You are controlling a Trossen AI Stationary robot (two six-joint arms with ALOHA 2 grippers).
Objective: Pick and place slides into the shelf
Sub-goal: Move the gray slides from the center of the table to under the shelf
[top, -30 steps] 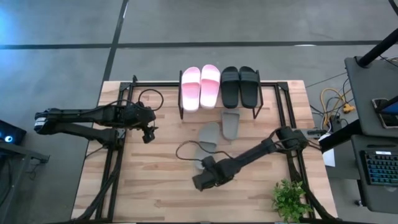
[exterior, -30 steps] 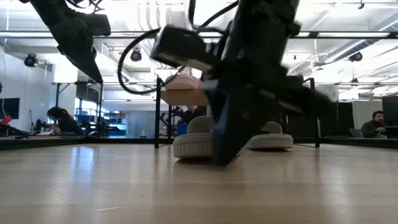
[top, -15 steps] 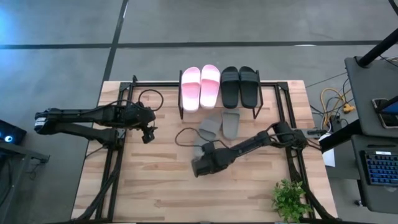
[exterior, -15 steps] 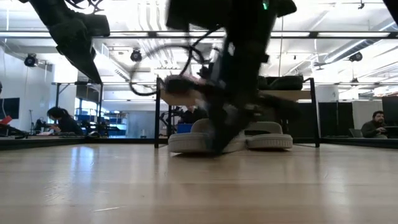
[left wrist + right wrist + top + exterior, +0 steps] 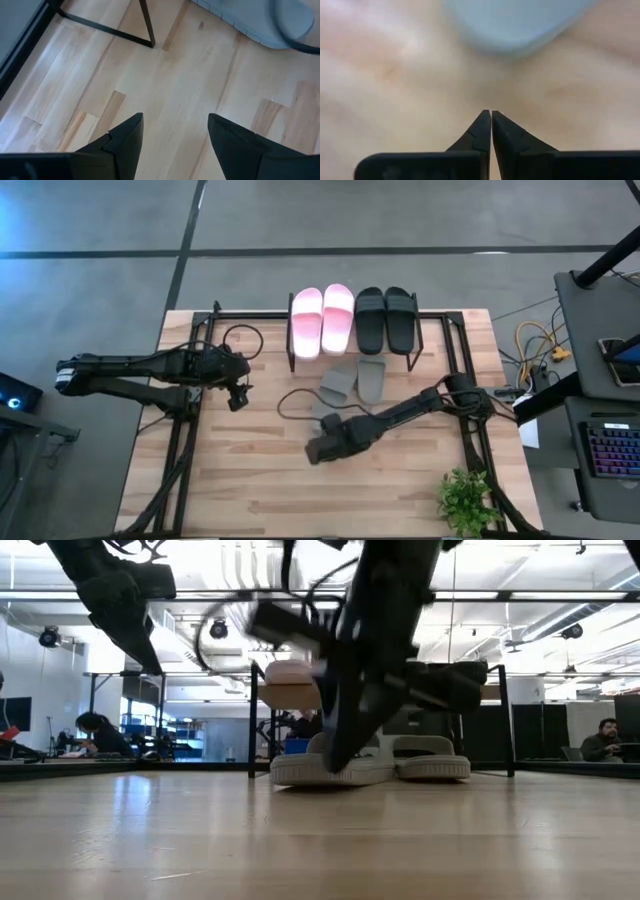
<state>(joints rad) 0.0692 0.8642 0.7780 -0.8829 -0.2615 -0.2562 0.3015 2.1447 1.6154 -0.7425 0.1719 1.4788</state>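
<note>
Pink pair (image 5: 322, 320) and black pair (image 5: 386, 318) on shelf (image 5: 410, 356), grey-green slides (image 5: 355, 381) half under it — right gripper (image 5: 330, 420) just beside them

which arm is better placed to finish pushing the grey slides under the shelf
Right. Its shut claw sits beside the grey slides below the shelf; the left claw waits open, farther off.

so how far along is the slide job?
Four of six look placed: the pale pink pair of slides and the black pair of slides sit on top of the small wooden shelf. The two grey-green slides lie on the table, tucked at the shelf's front edge. Nothing is in hand: the right gripper is near them with jaws shut and empty; the left gripper waits open at table left.
</note>
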